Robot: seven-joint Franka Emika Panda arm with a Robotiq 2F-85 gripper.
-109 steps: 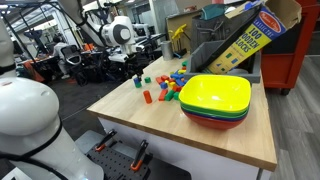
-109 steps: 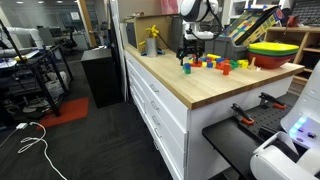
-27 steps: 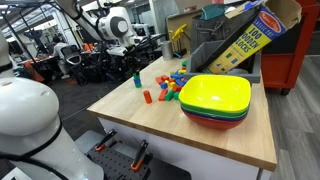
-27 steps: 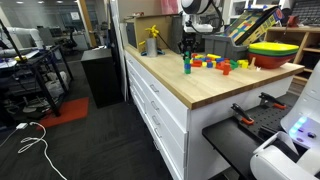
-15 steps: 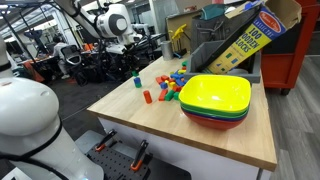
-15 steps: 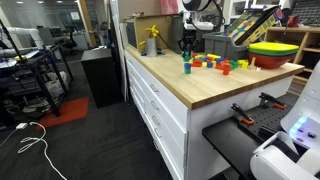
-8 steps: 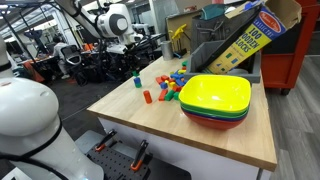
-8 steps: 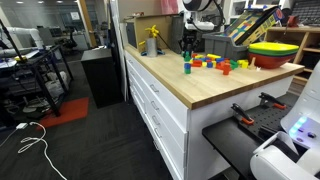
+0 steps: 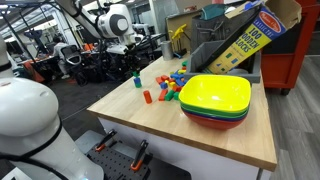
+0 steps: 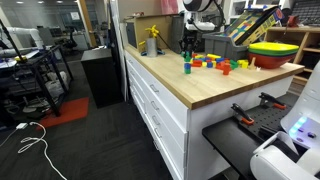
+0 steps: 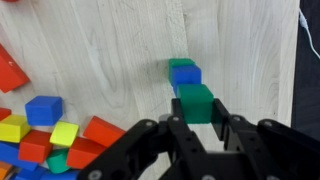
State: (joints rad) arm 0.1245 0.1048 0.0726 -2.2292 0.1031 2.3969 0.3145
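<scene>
In the wrist view my gripper (image 11: 196,112) is shut on a green cube (image 11: 195,102), clamped between the two black fingers (image 11: 172,125). Just past it on the wooden table (image 11: 240,50) stands a small stack, a blue cube (image 11: 185,74) on top of another green cube (image 11: 181,63). In both exterior views the gripper (image 9: 133,55) (image 10: 187,45) hangs a little above this stack (image 9: 136,78) (image 10: 187,66), near the table's far corner. The held cube can just be made out there.
A pile of red, blue, yellow and green blocks (image 11: 40,130) (image 9: 170,85) lies beside the stack. Stacked yellow, green and red bowls (image 9: 215,100) (image 10: 272,52) stand near the table's other end. A tilted block box (image 9: 250,35) rises behind them. One orange block (image 9: 146,97) lies apart.
Over the last second nothing has visibly moved. Compared with about seven seconds ago, the gripper stands higher above the table.
</scene>
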